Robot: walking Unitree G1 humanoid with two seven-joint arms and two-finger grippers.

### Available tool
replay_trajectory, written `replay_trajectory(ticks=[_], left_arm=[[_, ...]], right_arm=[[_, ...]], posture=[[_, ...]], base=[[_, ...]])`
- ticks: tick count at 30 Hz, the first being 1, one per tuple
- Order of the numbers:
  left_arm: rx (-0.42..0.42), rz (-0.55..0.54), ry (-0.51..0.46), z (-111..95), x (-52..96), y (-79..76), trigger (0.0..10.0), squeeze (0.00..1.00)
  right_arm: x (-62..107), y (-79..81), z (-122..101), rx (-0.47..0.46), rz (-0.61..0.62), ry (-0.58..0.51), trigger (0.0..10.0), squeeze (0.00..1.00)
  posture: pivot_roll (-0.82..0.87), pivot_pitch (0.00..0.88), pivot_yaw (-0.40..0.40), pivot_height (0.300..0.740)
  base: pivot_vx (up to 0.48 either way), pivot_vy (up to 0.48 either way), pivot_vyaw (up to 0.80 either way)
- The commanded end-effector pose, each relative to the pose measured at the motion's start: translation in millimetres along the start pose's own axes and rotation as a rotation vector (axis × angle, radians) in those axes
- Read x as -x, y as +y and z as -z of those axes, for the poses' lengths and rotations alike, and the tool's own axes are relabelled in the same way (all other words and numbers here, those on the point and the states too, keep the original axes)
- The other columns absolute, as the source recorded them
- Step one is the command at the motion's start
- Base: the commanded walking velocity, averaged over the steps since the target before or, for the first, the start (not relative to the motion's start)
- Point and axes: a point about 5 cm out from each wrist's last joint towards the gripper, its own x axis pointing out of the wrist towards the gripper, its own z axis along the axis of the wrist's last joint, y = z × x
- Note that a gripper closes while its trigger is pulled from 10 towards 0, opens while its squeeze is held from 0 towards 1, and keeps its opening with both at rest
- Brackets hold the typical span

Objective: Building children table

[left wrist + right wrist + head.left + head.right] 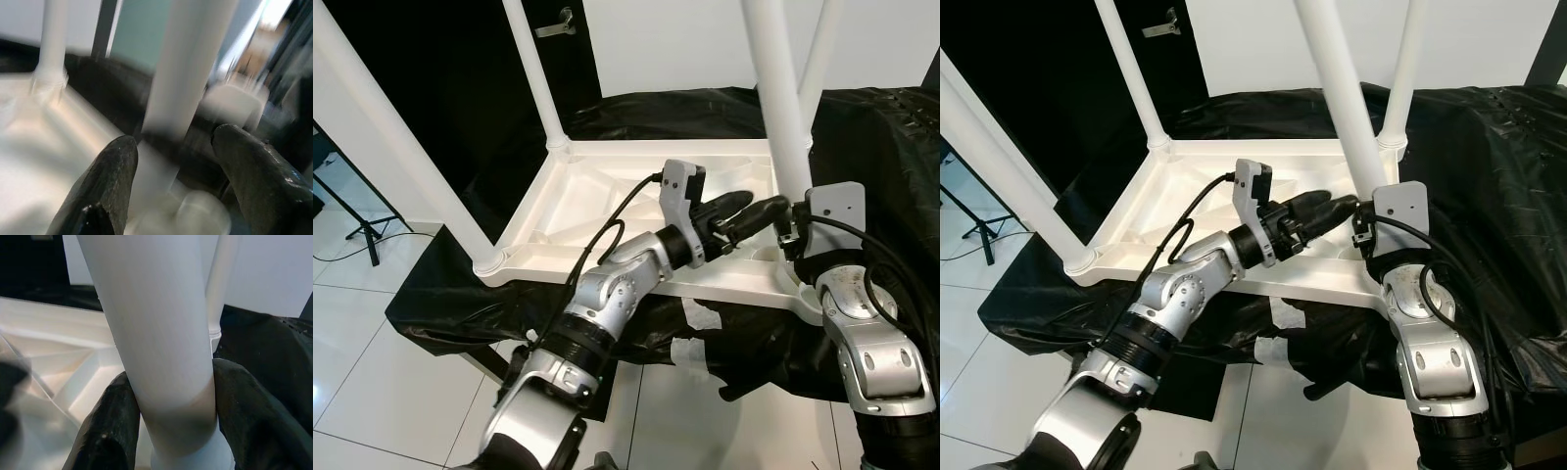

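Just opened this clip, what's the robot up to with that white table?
A white plastic children's table lies upside down on a black-draped surface, its legs pointing up. The right gripper is clamped around the near-right white table leg just above its socket. The left gripper reaches across the underside towards the same leg, fingers open, not gripping it.

Upturned white table on black cloth, both claws at its near-right leg.
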Motion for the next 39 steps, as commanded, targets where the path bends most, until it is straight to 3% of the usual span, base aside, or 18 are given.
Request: replay_trajectory(ticks=[1, 9, 20, 26, 33, 39], left_arm=[[-0.007, 0.564, 0.091, 12.9, 13.5, -25.6, 10.0, 0.0], [-0.076, 0.617, 0.277, 42.3, 26.1, -26.8, 10.0, 0.0], [-0.096, 0.602, 0.398, 59.8, 29.8, -24.9, 10.0, 0.0], [-0.165, 0.59, 0.502, 76.6, 28.5, -24.5, 10.0, 0.0], [-0.237, 0.514, 0.55, 95.7, 19.5, -24.6, 10.0, 0.0], [-0.24, 0.484, 0.571, 105.3, 14.2, -26.2, 10.0, 0.0]], right_arm=[[2.7, -3.9, -4.3, -0.011, 0.024, -0.013, 10.0, 0.0], [18.7, -5.3, -7.6, -0.133, -0.027, -0.028, 10.0, 0.0], [40.8, 1.3, -5.8, -0.311, -0.158, -0.009, 10.0, 0.0], [50.4, -1.8, 2.0, -0.305, -0.166, 0.027, 10.0, 0.0], [53.4, -5.2, 3.0, -0.303, -0.161, 0.037, 10.0, 0.0], [55.1, -9.6, 2.8, -0.293, -0.158, 0.04, 10.0, 0.0]], posture=[[-0.06, 0.0, 0.123, 0.74], [-0.07, 0.0, 0.129, 0.74], [-0.07, 0.0, 0.134, 0.74], [-0.07, 0.0, 0.136, 0.74], [-0.07, 0.0, 0.137, 0.74], [-0.08, 0.0, 0.136, 0.74]], base=[[0.0, 0.0, 0.0], [0.0, 0.0, 0.0], [0.0, 0.0, 0.0], [0.0, 0.0, 0.0], [0.0, 0.0, 0.0], [0.0, 0.0, 0.0]])
